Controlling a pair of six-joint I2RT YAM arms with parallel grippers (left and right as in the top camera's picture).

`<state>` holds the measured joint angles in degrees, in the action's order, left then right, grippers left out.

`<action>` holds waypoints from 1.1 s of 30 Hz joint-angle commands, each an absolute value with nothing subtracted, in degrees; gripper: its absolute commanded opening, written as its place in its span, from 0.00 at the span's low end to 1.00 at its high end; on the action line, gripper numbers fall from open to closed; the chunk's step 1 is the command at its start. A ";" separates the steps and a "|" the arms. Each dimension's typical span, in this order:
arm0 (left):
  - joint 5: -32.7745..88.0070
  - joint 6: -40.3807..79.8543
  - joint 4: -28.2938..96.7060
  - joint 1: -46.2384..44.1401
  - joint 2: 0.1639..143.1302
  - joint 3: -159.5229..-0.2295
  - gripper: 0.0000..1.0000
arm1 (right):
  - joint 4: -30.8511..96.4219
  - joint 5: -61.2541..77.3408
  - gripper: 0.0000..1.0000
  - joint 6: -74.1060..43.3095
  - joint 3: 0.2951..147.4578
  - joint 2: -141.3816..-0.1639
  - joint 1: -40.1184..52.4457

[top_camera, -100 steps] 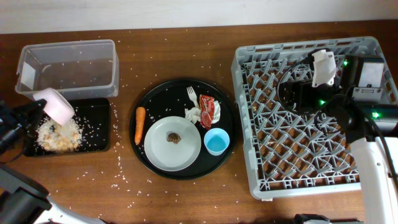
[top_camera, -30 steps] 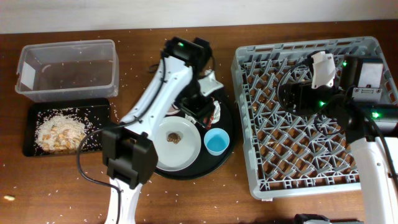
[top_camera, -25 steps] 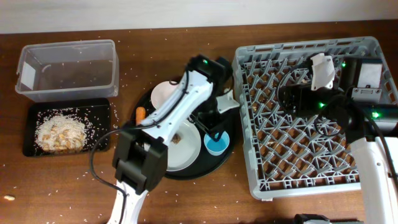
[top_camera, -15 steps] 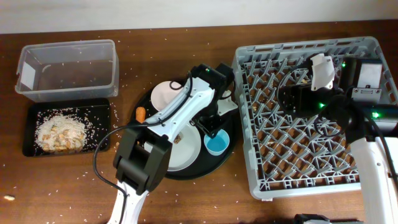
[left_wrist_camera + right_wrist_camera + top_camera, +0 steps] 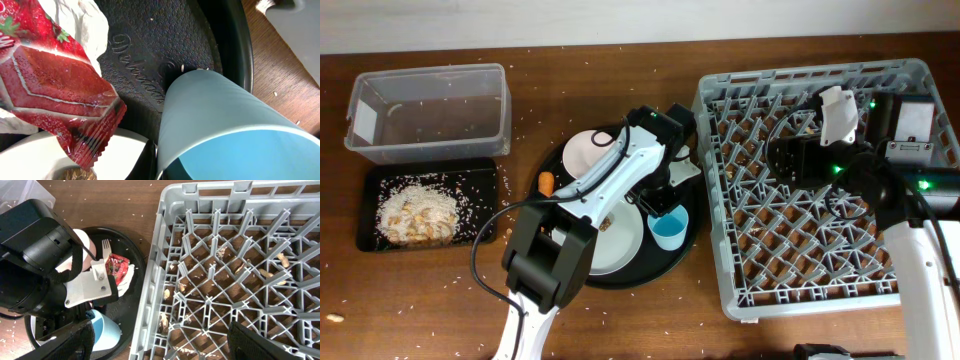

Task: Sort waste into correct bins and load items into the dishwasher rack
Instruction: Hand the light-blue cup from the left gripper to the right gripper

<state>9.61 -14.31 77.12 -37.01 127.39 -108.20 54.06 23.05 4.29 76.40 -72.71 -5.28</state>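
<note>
the left hand [image 5: 662, 204] was found beside the light-blue cup [image 5: 220, 125] on the round black tray [image 5: 145, 55]; its opening could not be told. the right hand [image 5: 165, 345] was held wide open, empty, over the rack [image 5: 225, 255].

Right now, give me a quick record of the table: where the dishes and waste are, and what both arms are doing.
Blue cup: upright on round black tray, right side
White bowl: same tray, back left
Plate: same tray, front, brown lump on it
Wrapper: same tray, next to cup
Rice: heaped in shallow black tray
Clear tub: behind the shallow tray
Rack: far right, no dishes loaded
Left fingers: by the cup, grip unclear
Right fingers: open, over the rack
</note>
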 commanded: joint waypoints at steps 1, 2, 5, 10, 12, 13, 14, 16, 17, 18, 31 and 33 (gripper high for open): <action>9.80 -14.13 78.13 -37.34 126.74 -108.01 0.01 | 54.28 23.35 0.84 4.05 77.19 -72.75 -5.65; 9.80 -14.09 78.78 -37.28 126.74 -108.33 0.00 | 54.26 23.35 0.84 4.05 77.19 -72.75 -5.65; 9.82 -9.78 82.98 -36.38 126.74 -111.50 0.00 | 54.35 23.35 0.84 4.05 77.19 -72.75 -5.65; 15.03 -8.60 89.23 -31.35 126.72 -119.66 0.00 | 54.46 23.35 0.84 4.03 77.19 -72.75 -5.65; 20.99 -8.62 90.59 -28.60 126.72 -122.98 0.00 | 54.24 23.38 0.84 4.03 77.19 -72.75 -5.65; 26.22 -8.64 91.22 -26.48 126.72 -125.54 0.00 | 53.93 23.42 0.84 4.01 77.19 -72.75 -5.65; 31.62 -8.64 91.39 -24.05 126.72 -127.61 0.00 | 53.39 23.88 0.84 3.99 77.19 -72.75 -5.65; 46.52 -10.74 90.59 -18.44 126.72 -131.09 0.00 | 51.46 26.20 0.84 4.01 77.14 -72.82 -5.65; 55.92 -12.38 89.06 -15.16 126.72 -131.79 0.00 | 49.04 30.24 0.84 3.99 77.14 -73.28 -5.65; 64.01 -13.28 87.07 -12.36 126.72 -131.79 0.00 | 46.96 33.87 0.84 4.01 77.14 -73.91 -5.65; 84.44 -14.63 78.17 -7.73 126.74 -131.79 0.00 | -2.59 66.54 0.92 -21.54 77.14 -92.75 2.26; 84.23 -14.63 77.78 -7.70 126.74 -131.79 0.00 | -4.60 67.31 0.91 -21.54 77.17 -92.75 3.92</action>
